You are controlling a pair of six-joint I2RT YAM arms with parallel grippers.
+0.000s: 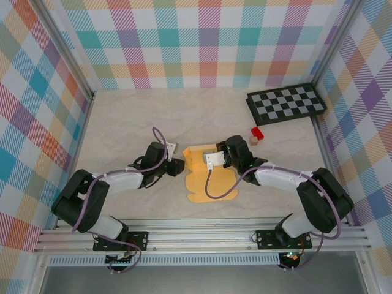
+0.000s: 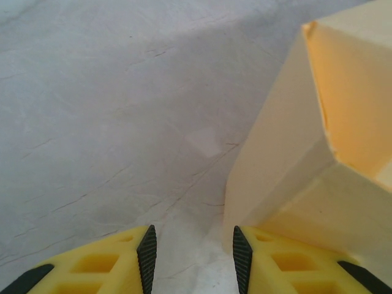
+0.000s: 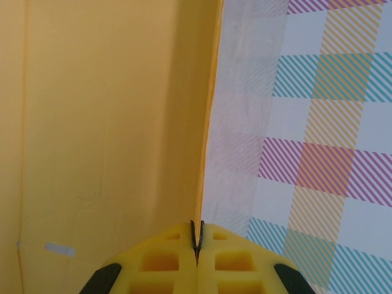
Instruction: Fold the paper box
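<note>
Right gripper [image 3: 196, 237] clenched on paper box [image 3: 110, 122] flap edge, held it upright for folding. Left gripper [image 2: 191, 254] sat released, empty, beside box wall, probably to brace.

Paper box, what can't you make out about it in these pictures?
Top external: the right hand covers the far part of the paper box.
Left wrist: the box runs off the right edge.
Right wrist: which flap the shut hand pinches; the panel runs off the top edge.

A red block [image 1: 257, 133] and small tan cube [image 1: 253, 141] sit together near the right pincer [image 1: 207, 159]; the checkerboard [image 1: 285, 104] lies farther beyond.
</note>
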